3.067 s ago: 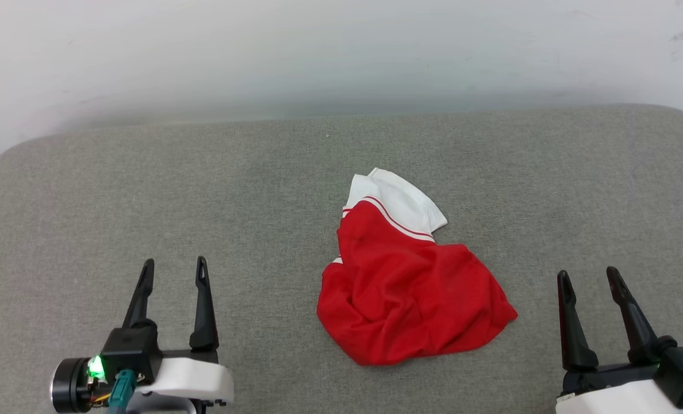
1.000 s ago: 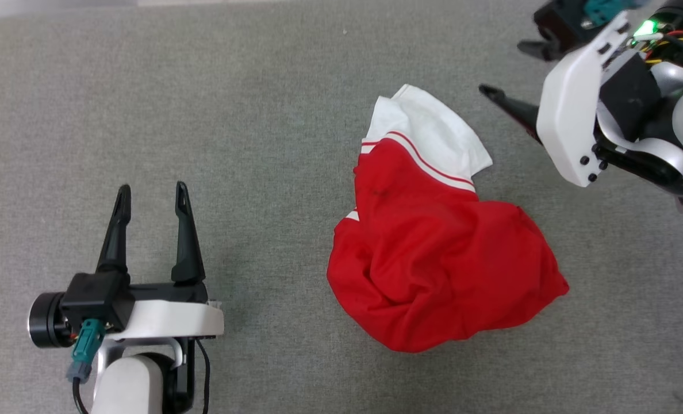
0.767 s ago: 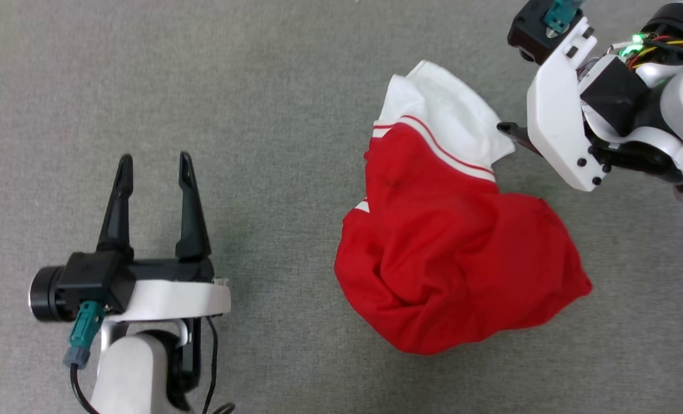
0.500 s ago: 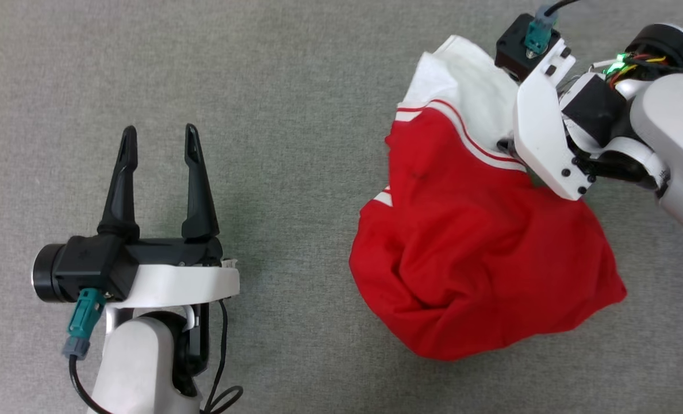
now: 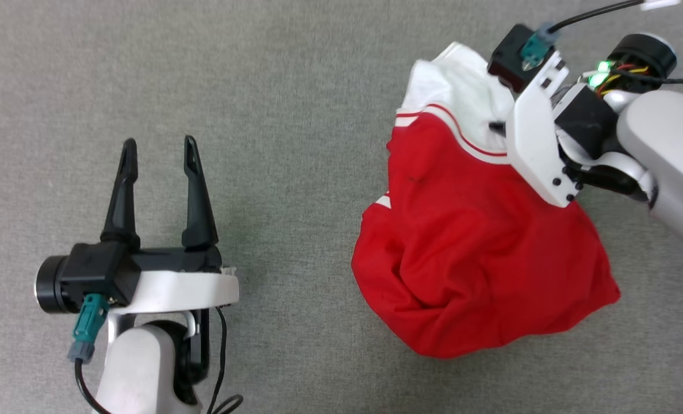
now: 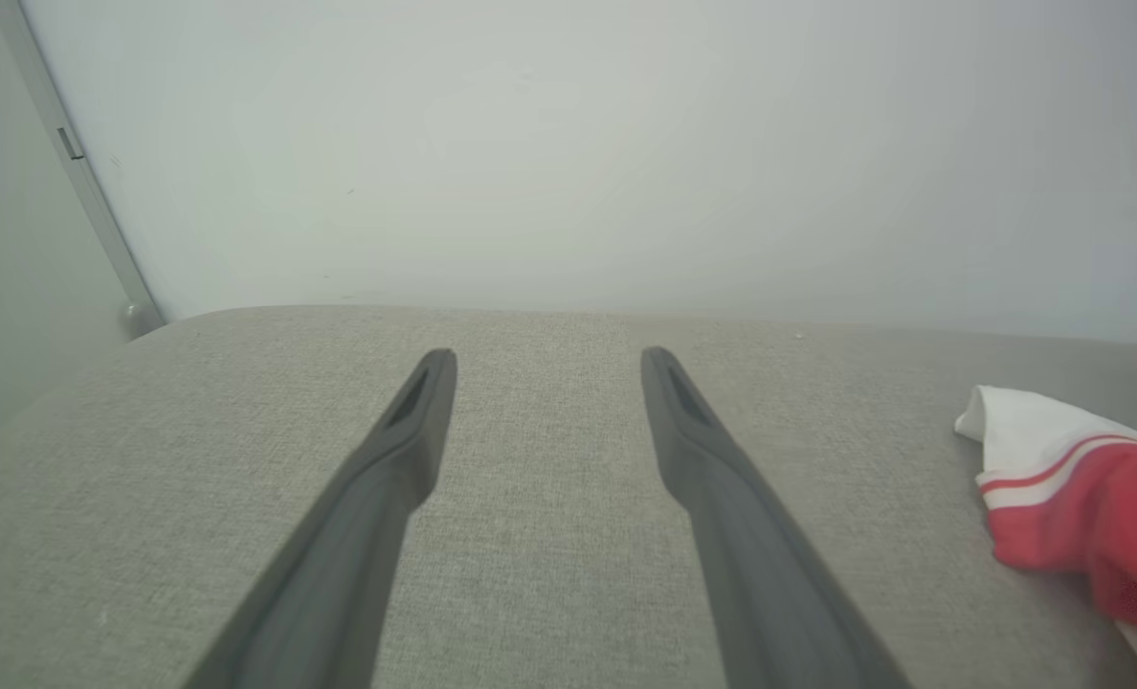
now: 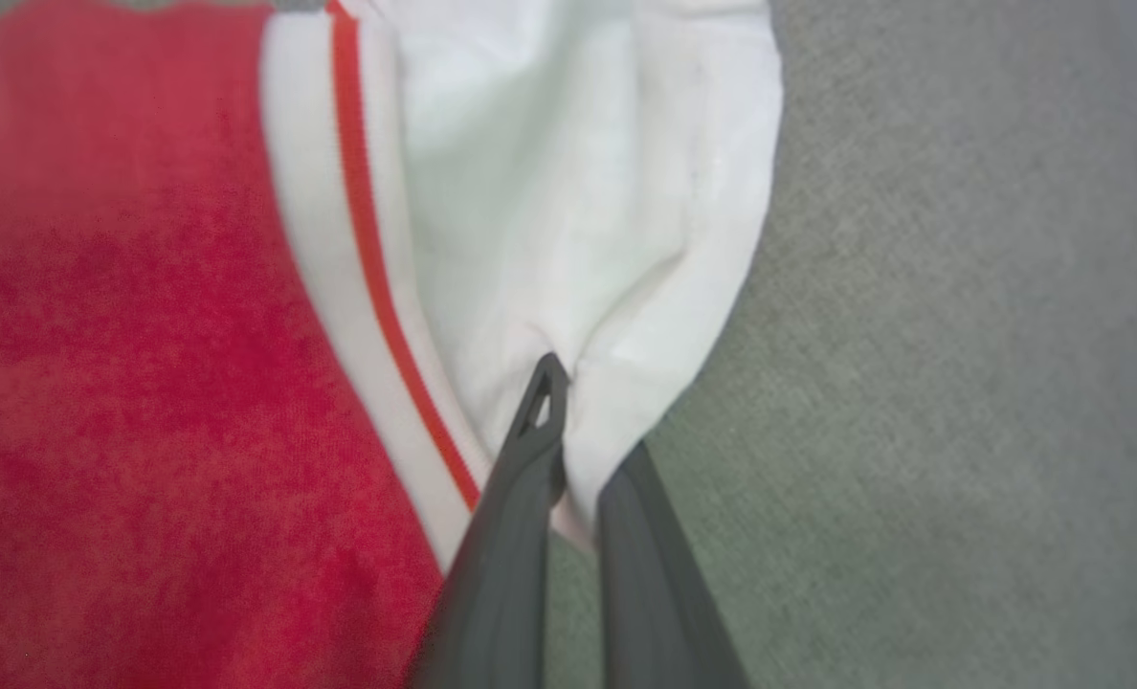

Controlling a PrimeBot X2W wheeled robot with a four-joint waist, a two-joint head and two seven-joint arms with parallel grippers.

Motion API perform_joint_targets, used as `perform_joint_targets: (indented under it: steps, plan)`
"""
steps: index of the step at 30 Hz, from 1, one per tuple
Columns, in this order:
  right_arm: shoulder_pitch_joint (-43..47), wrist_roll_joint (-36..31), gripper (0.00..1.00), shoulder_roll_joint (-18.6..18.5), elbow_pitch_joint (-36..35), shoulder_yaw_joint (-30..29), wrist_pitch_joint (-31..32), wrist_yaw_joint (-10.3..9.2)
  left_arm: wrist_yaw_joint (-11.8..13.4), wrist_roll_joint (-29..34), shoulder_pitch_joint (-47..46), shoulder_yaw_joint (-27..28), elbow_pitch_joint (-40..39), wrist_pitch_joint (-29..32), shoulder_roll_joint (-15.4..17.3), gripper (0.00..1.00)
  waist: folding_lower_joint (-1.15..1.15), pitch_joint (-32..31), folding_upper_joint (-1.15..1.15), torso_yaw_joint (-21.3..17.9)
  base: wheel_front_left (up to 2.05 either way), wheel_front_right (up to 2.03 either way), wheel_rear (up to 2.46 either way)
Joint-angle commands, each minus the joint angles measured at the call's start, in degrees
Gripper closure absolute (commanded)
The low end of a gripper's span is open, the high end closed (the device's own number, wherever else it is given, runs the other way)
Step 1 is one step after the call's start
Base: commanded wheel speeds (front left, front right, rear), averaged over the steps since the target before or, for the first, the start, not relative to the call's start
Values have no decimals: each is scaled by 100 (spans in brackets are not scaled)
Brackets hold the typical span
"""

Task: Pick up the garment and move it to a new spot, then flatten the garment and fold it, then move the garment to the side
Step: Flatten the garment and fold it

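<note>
The garment (image 5: 479, 259) lies crumpled on the grey cushion, a red body with a white sleeve (image 5: 456, 86) and red-white striped trim at its far end. My right gripper (image 7: 568, 383) comes in from the right and is shut on the white sleeve's edge (image 7: 626, 316), the cloth pinched and puckered between its fingers. In the head view the right wrist covers that grip. My left gripper (image 5: 158, 150) hovers open well to the left of the garment with nothing between its fingers. The left wrist view catches the garment's sleeve end (image 6: 1076, 478) at its right edge.
The grey cushion (image 5: 295, 115) stretches wide on all sides of the garment. A pale wall (image 6: 568, 144) rises behind the cushion's far edge, with a corner strip (image 6: 80, 172) at its left.
My right arm swung in over the garment's far end and its gripper, open a second ago, has shut on the white sleeve. The head camera tilted down. The left gripper stays open.
</note>
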Motion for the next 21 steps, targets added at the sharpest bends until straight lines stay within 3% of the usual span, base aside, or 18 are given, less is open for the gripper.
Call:
perform_joint_targets:
  steps: [1, 12, 16, 21]
  plan:
    - [-28, 76, 100, -103, -61, -44, -358, -4, 23, 44, 121, 27, 27, -13, -4, 0, -1, -281, 0, -75, 0, 0, 0]
    - [634, 171, 100, -1327, -1002, -281, -1886, -4, 92, 63, 789, 166, 1, -13, -3, 0, -1, -1114, 0, -375, 0, 0, 0]
    - [1425, 262, 100, -1934, -1293, -619, -2267, -4, 71, 86, 992, 210, -7, -13, -4, 0, -1, -1311, 0, -510, 0, 0, 0]
    - [2760, 505, 100, -2411, -1333, -1108, -2622, -4, 47, 134, 1102, 260, 14, -13, -3, 0, -1, -1475, 0, -650, 0, 0, 0]
